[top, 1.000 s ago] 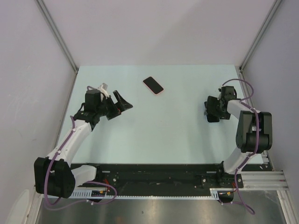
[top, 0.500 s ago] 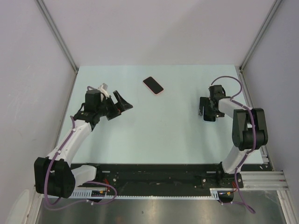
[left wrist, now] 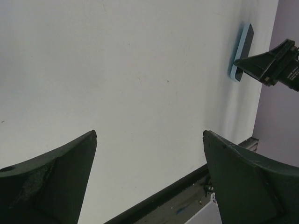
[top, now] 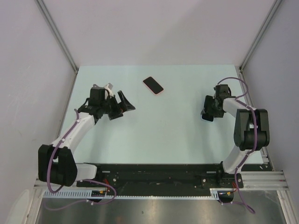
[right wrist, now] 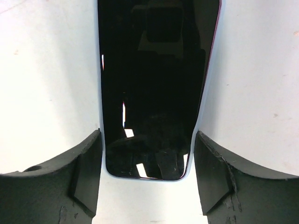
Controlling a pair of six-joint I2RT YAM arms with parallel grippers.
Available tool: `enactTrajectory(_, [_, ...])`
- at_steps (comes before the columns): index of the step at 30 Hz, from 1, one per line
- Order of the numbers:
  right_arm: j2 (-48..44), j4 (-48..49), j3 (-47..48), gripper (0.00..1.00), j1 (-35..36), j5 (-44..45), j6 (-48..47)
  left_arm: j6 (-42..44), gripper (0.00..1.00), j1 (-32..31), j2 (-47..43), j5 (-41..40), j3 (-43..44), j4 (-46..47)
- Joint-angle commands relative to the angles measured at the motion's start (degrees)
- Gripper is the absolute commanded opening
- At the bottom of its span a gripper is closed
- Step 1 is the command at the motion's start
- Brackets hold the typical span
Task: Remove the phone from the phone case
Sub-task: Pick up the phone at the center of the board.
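Filling the top middle of the right wrist view, flat on the pale table [right wrist: 42, 70]: the black glass phone in its light blue case [right wrist: 154, 70], with the black right pincer [right wrist: 147, 135] open just wider than the phone's bottom end, one side by each long edge, too close to tell if touching. At the middle left of the top view, the black left pincer [top: 122, 105] spread very wide over bare table, with nothing in it. Near the top middle there, well apart from both pincers, a second flat black phone with a pink rim [top: 153, 85].
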Motion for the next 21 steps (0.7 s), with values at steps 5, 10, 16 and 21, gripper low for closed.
enactTrajectory(5, [-5.65,-1.65,-2.89,0.24,5.76,-16.58,9.40,-1.93,1.00,-5.55,8.85,6.71,5.56,1.03])
enactTrajectory(10, [-10.13,2.83,-7.98,0.24,10.07,-21.15,13.97,-6.67,0.99,-10.03,13.15,8.90,6.61,6.47])
enactTrajectory(16, [-13.38,7.66,-12.56,0.24,15.96,-24.58,18.18,-10.98,0.98,-15.66,23.78,12.41,9.69,11.13])
enactTrajectory(21, [-14.53,7.94,-15.20,0.24,20.26,-24.59,20.03,-16.88,0.96,-16.45,30.37,16.29,9.77,19.49])
